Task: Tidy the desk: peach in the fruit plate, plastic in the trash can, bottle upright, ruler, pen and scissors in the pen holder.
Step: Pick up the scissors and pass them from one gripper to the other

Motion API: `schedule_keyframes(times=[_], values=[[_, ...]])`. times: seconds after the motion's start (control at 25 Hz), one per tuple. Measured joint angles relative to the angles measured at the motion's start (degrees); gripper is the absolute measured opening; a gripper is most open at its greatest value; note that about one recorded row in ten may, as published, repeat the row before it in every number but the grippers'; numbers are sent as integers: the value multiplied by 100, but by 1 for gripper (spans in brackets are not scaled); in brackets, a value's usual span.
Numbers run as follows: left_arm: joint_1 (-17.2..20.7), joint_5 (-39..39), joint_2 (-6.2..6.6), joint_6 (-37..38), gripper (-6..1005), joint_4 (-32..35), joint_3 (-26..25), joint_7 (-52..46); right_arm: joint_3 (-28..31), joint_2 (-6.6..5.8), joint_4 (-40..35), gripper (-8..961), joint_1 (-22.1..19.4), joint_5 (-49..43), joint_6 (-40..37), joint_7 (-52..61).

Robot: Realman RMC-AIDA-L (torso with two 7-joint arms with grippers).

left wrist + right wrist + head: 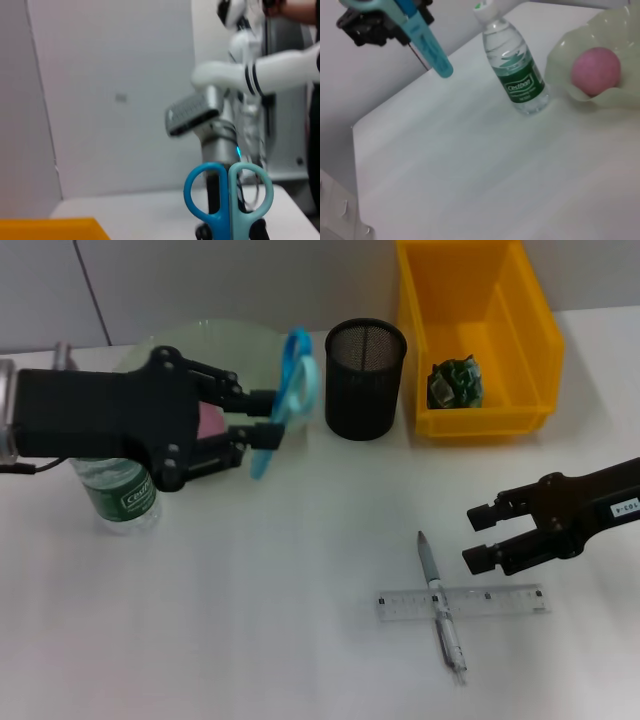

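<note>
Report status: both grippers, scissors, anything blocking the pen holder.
Left gripper shut on scissors, held above desk left of pen holder. Right gripper open, empty, near ruler and pen. Nothing blocking the holder.

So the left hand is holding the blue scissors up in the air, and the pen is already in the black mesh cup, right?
Not quite. The left hand does hold the scissors aloft, but the pen lies on the desk across the ruler, not in the mesh cup. The head view shows it.
</note>
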Motion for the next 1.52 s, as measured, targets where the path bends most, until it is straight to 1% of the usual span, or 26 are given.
schedule_keyframes(times=[0.16,0.24,0.28,0.32,0.36,0.44,0.48,0.6,0.64,0.68,0.72,0.76,0.84,0.88,1.0,1.04,1.08,1.12,1.2,1.24,1.28,1.32,1.4,1.44,1.48,1.52], values=[[180,-516,-14,-85,219,-355,23,131,69,53,3,807,-23,10,-55,-159],[180,-516,-14,-85,219,-355,23,131,143,98,22,807,-46,11,-61,-294],[225,-716,-29,-164,218,-648,45,326,208,127,74,807,-58,12,-67,-414],[225,-716,-29,-164,218,-648,45,326,208,127,74,807,-58,12,-67,-414],[227,-813,-41,-214,218,-897,53,497,233,132,113,808,-66,13,-70,-477],[227,-813,-41,-214,217,-897,53,497,247,135,153,808,-85,16,-71,-550],[201,-1001,-57,-280,217,-1350,65,768,268,148,167,808,-125,20,-73,-619],[192,-1134,-59,-310,216,-1596,66,938,304,161,183,808,-162,25,-77,-697],[186,-1265,-59,-331,215,-1862,66,1116,325,171,199,808,-180,27,-80,-736],[181,-1473,-65,-397,215,-2414,66,1508,365,189,228,808,-213,34,-89,-838],[181,-1473,-65,-397,215,-2414,66,1508,365,189,228,808,-213,34,-89,-838],[177,-1540,-73,-453,215,-2681,66,1711,382,195,235,808,-227,36,-92,-881],[174,-1558,-77,-474,214,-2781,66,1778,393,209,247,808,-258,39,-99,-948],[162,-1638,-84,-610,214,-3215,60,2117,416,222,251,808,-299,47,-100,-1002],[156,-1789,-84,-837,213,-3754,48,2627,508,258,254,807,-369,113,-100,-1097],[157,-1870,-84,-904,212,-3912,41,2788,568,285,252,806,-413,167,-100,-1149],[162,-1995,-83,-976,212,-4130,27,3018,668,346,241,806,-500,314,-92,-1246],[162,-1995,-83,-976,212,-4130,27,3018,668,346,241,806,-500,314,-92,-1246],[170,-2049,-84,-1011,211,-4217,18,3119,743,443,212,806,-590,435,-47,-1350],[187,-2167,-83,-1093,211,-4347,8,3267,802,513,192,806,-632,462,-11,-1427],[195,-2207,-84,-1124,210,-4386,6,3303,1003,668,138,806,-714,478,114,-1601],[205,-2260,-86,-1164,210,-4433,4,3353,1003,668,138,806,-714,478,114,-1601],[222,-2359,-89,-1260,209,-4522,5,3443,1297,814,114,806,-786,504,279,-1851],[225,-2367,-90,-1288,209,-4556,7,3461,1411,861,135,806,-811,543,331,-1971],[227,-2380,-90,-1322,209,-4611,7,3497,1566,894,308,806,-866,770,369,-2287],[227,-2380,-90,-1322,209,-4611,7,3497,1566,894,308,806,-866,770,369,-2287]])
